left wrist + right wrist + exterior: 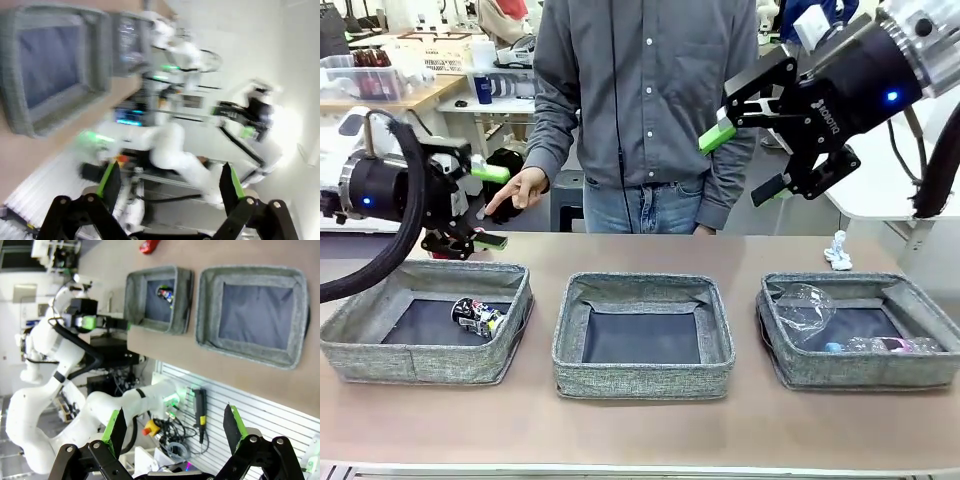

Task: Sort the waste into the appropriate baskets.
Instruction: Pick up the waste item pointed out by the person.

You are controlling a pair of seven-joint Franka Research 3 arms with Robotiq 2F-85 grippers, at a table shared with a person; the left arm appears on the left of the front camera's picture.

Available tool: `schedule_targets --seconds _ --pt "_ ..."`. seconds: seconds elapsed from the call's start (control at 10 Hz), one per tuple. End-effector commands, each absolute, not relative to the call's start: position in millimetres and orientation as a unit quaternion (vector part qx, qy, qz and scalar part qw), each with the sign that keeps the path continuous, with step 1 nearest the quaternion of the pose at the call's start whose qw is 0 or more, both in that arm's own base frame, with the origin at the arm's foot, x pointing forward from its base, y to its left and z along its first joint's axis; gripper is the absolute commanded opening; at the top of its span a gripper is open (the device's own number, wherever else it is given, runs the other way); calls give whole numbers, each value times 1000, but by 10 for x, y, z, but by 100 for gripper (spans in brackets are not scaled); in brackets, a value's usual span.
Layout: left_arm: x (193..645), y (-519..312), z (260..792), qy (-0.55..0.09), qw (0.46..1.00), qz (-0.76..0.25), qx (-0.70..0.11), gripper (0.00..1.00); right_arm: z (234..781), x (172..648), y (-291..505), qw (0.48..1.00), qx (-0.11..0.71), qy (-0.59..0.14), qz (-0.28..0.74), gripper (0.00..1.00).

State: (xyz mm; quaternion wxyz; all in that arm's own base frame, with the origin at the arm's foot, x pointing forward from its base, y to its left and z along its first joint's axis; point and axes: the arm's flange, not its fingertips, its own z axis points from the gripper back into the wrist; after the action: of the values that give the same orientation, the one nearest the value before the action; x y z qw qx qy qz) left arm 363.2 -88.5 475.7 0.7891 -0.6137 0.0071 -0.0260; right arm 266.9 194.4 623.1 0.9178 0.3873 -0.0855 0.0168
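Note:
Three grey baskets stand in a row. The left basket (pixel 360 330) (pixel 134 295) holds the dark printed can (pixel 478 316) (pixel 166 292). The middle basket (pixel 642 290) (pixel 210 305) has a bare bottom. In the right basket (pixel 920 300) lie crumpled clear plastic (pixel 803 305) and the blue-capped bottle (pixel 880 345). A white paper wad (pixel 838 250) lies on the table behind it. The crushed red can (pixel 150 246) lies beyond the left basket. My left gripper (pixel 492 207) (pixel 170 187) hangs open over the left basket's far edge. My right gripper (pixel 745 163) (pixel 175 427) is open, high above the middle and right baskets.
A person in a grey shirt stands at the far side, one hand (pixel 520 187) right beside my left gripper. The left wrist view is blurred and shows a basket (pixel 15 70). The table's front strip (pixel 640 430) is bare.

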Motion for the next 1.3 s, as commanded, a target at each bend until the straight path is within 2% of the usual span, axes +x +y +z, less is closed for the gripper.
schedule_targets --seconds 0.0,0.2,0.3,0.5,0.6,0.7,0.8,1.0,1.1,1.2 --pt "4197 -713 4765 -52 913 -71 -398 100 6240 2664 1917 921 381 -81 12 100" --pt "4606 -574 4711 -109 987 -23 -119 100 6240 2664 1917 921 381 -81 12 100" --pt "4744 -516 4694 -137 990 -32 -10 100 6240 2664 1917 921 381 -81 12 100" --pt "4848 -469 4705 -202 969 -108 88 100 6240 2664 1917 921 381 -81 12 100" --pt "4880 -442 4709 -201 968 -117 96 100 6240 2664 1917 921 381 -81 12 100" --pt "4901 -422 4745 -217 972 -57 64 100 6240 2664 1917 921 381 -81 12 100" --pt "4976 -426 4751 -157 972 -150 -83 100 6240 2664 1917 921 381 -81 12 100" --pt "4976 -426 4751 -157 972 -150 -83 100 6240 2664 1917 921 381 -81 12 100" --pt "4980 -462 4747 -184 972 -139 -34 100 6240 2664 1917 921 381 -81 12 100" --pt "5139 -382 4710 -158 958 -239 2 100 6240 2664 1917 921 381 -81 12 100"
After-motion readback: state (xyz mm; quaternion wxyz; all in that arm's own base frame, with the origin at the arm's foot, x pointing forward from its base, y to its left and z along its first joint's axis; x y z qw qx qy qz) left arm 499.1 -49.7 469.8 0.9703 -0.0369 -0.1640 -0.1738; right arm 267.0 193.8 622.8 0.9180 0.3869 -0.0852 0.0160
